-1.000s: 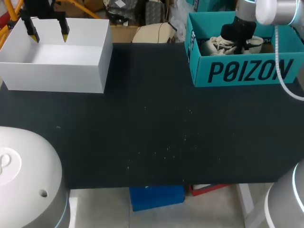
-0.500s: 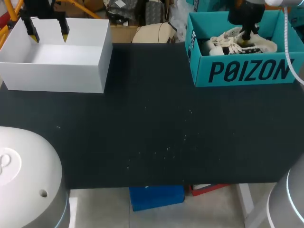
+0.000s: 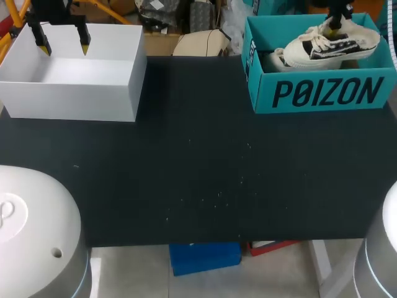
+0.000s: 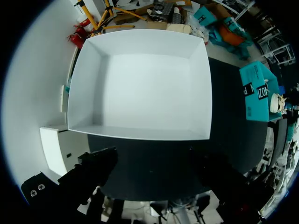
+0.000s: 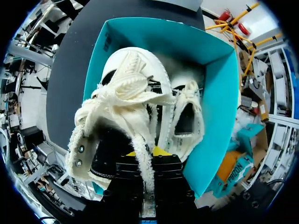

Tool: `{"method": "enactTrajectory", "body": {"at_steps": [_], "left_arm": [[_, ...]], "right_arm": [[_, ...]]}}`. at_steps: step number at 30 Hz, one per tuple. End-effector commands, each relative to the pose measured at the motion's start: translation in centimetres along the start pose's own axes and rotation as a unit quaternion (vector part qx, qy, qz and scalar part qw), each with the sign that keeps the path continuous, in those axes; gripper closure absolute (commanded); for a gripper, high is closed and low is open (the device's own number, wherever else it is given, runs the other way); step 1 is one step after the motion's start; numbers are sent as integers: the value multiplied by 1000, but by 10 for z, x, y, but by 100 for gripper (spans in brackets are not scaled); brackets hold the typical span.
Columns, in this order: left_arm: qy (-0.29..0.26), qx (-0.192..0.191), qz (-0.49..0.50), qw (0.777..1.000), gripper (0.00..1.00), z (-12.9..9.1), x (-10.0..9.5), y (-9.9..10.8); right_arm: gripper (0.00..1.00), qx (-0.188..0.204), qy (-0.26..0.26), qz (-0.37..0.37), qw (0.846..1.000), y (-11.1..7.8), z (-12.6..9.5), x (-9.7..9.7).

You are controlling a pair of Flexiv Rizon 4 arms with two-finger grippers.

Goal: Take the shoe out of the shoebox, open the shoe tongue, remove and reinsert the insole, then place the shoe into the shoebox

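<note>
My right gripper (image 3: 335,20) was clamped on the shoe (image 3: 332,45) near its opening, holding it just above the teal shoebox (image 3: 322,93), where a second shoe (image 5: 187,116) lay inside. My left gripper (image 3: 62,43) hung over the white box (image 3: 74,93), fingers spread apart, released.

A white box (image 3: 68,102), perhaps cardboard, sits on the dark table (image 3: 205,174).

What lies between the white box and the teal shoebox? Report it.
Only bare black tabletop separates the white box and teal shoebox, as the head view shows.
</note>
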State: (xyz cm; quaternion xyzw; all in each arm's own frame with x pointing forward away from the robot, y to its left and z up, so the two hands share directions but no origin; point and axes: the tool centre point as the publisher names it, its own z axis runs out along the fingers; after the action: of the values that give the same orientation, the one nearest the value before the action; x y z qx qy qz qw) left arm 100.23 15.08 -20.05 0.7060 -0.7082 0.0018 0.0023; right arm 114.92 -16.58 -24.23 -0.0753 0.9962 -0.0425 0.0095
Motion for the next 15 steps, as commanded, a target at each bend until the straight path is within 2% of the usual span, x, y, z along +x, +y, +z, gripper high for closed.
{"method": "enactTrajectory", "body": {"at_steps": [1,4,7,11,15], "left_arm": [[-2,-1,-1,1000,0,0,1,1],[-2,-1,-1,1000,0,0,1,1],[-2,-1,-1,1000,0,0,1,1],[-2,-1,-1,1000,0,0,1,1],[-2,-1,-1,1000,0,0,1,1]], "right_arm": [[100,18,-19,9,1000,20,-66,40],[100,24,-21,27,999,42,-86,63],[100,27,-26,48,998,71,-105,89],[100,27,-30,64,997,127,-119,129],[100,18,-32,73,997,180,-120,162]]}}
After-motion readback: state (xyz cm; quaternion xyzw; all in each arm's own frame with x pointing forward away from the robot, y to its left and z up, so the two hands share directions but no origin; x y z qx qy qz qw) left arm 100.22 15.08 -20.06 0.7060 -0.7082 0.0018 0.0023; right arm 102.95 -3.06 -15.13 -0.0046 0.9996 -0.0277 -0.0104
